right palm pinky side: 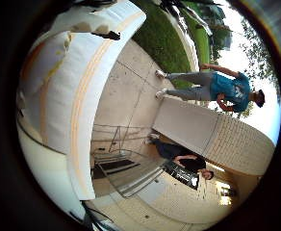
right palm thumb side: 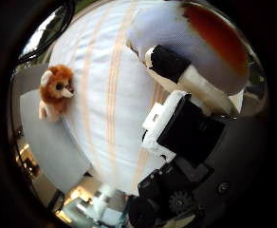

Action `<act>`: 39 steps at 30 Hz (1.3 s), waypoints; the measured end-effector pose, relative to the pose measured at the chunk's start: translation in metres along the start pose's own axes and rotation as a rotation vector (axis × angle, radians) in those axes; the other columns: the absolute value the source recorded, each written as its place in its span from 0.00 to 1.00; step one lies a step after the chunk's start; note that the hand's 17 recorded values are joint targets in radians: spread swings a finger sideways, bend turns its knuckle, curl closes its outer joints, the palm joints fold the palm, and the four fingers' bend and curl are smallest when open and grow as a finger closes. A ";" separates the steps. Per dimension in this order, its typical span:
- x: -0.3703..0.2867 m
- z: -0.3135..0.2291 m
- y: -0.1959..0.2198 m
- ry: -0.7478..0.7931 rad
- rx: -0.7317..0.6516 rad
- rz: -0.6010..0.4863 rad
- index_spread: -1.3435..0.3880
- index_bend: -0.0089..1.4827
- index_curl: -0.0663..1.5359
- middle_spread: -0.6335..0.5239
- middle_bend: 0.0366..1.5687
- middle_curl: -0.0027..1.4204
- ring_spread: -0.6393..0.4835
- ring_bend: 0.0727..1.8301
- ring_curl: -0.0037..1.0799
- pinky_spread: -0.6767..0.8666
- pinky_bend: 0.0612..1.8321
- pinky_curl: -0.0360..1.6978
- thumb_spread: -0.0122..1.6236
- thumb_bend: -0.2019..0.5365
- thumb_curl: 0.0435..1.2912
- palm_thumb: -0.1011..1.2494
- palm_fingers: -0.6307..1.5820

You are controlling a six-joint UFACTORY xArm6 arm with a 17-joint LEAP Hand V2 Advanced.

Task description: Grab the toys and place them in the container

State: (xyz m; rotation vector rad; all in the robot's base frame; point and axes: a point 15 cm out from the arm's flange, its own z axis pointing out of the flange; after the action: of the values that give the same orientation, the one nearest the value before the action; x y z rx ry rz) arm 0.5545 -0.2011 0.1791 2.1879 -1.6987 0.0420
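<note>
We see the robot hand [right palm thumb side: 186, 118] pinching a white-orange plush [right palm thumb side: 200, 42] for carrying; lion toy [right palm thumb side: 55, 92] waits on the table [right palm thumb side: 110, 95] edge.

The lion toy [right palm thumb side: 55, 96] has an orange-brown mane, a cream face and cream paws, with a dark eye. It lies on a white cloth [right palm thumb side: 105, 99] marked with pale orange stripes running in bands. A white plush toy [right palm thumb side: 195, 38] with a rust-orange patch is held above the same cloth. The hand [right palm thumb side: 181, 128] is built of white and black parts, with a cream tip on one of its fingers [right palm thumb side: 202, 90]. The pavement [right palm pinky side: 131, 91] is beige, the grass [right palm pinky side: 162, 41] green.
</note>
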 end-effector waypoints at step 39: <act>-0.349 -0.368 0.167 -0.350 0.467 -0.450 0.39 0.59 0.72 0.42 0.88 0.66 0.46 0.81 0.76 0.52 0.88 0.47 0.72 0.23 0.50 0.70 0.62</act>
State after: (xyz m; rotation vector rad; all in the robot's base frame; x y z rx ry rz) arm 0.3749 0.2011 0.4807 3.0374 -1.4148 -0.0740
